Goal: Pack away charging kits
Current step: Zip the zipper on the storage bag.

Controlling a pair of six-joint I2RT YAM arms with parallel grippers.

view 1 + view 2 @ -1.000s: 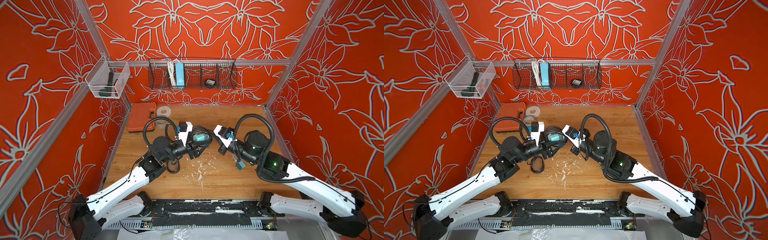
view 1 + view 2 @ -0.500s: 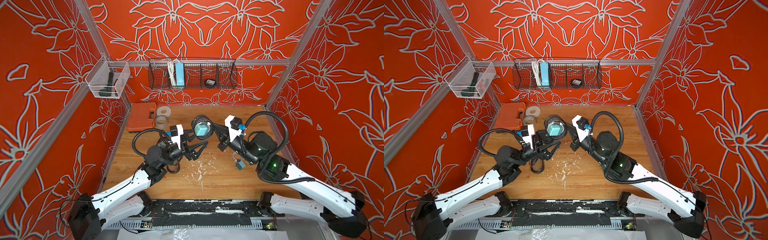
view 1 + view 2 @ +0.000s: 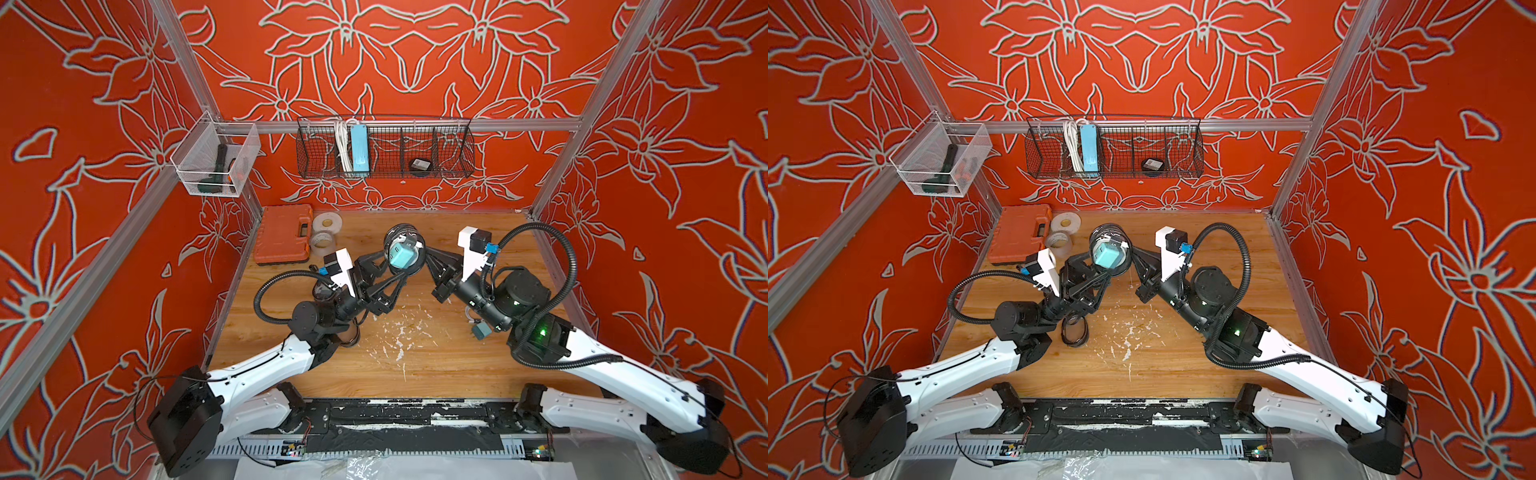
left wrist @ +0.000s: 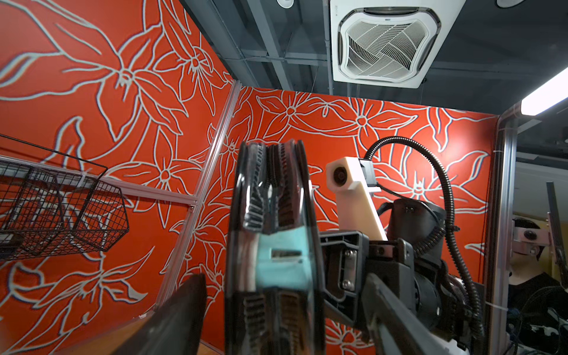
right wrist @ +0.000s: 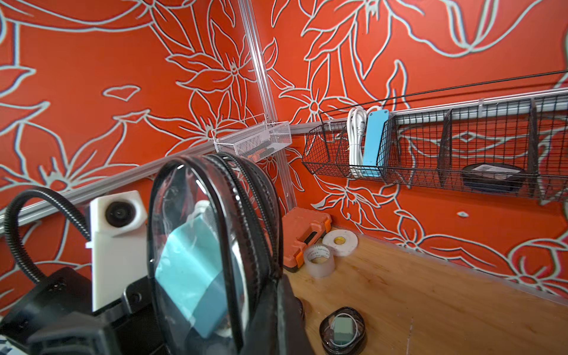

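Both top views: my right tool (image 3: 424, 261) clamps the clear case (image 3: 402, 232), teal adapter (image 3: 400, 258) inside, above the tabletop (image 3: 415, 374).
Left wrist: my left tool (image 4: 282, 285) gapes around it.
Right wrist: halves splay apart; tilting could spill the adapter.

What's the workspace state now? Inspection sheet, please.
Surface: wood table, white scuffs centre.
Job's things: case with adapter held aloft; packed case on table; loose adapter beside right arm.
Clutter: toolbox, two tape rolls, back left.
Grippers: right gripper shut on case; left gripper open, straddling it.
Cables: cord bundled beside strip in basket; arm hoses arch free.
Surroundings: red flower walls; basket on back wall, bin on left wall.
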